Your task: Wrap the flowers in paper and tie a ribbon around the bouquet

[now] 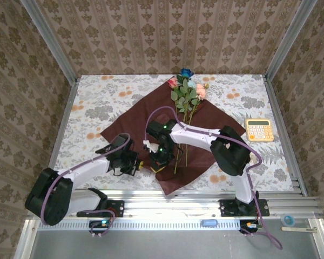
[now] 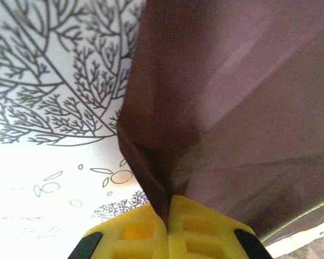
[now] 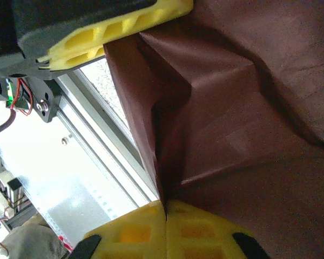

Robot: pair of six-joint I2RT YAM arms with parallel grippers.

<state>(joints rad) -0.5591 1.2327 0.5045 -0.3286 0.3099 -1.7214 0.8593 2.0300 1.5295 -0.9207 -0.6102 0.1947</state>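
The dark red paper [image 1: 130, 123] lies as a flat diamond on the tablecloth. The flowers [image 1: 186, 89] lie on it, heads at the far corner and stems running toward me. At the paper's near-left edge my left gripper [image 1: 142, 166] and right gripper [image 1: 157, 165] sit close together. In the left wrist view the yellow jaws of the left gripper [image 2: 167, 215] are shut on a raised fold of paper [image 2: 232, 108]. My right gripper [image 3: 166, 206] is shut on the paper [image 3: 248, 108] too, with a left fingertip [image 3: 113, 32] just above. The ribbon is out of view.
A yellow calculator [image 1: 258, 130] sits on the tablecloth [image 1: 97, 102] at the right. The metal rail [image 1: 205, 195] of the table's near edge runs just below the paper's lowest corner. Patterned walls close in the table on three sides.
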